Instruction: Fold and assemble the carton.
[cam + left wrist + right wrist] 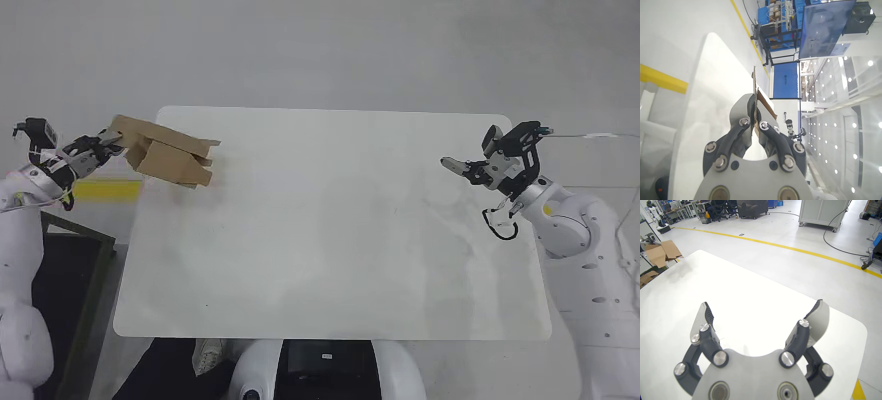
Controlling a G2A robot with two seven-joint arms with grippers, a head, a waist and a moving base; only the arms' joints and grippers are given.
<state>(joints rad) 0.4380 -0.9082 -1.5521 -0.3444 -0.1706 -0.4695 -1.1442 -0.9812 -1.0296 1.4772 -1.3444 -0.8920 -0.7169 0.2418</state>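
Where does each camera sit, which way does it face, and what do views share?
Top view: overhead, facing down at the table; left gripper and right gripper show.
Left wrist view: on that wrist, facing along its gripper shut on the carton.
Right wrist view: on that wrist, facing across the table; its open gripper shows.
Shared: carton and table, all three.

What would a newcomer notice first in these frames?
The brown carton, only partly folded, stands out: the left tool is shut on one of its edges and holds it well above the far left corner of the white table, where it casts a shadow. Across the table, the right tool hangs open with nothing in it, over the right edge.
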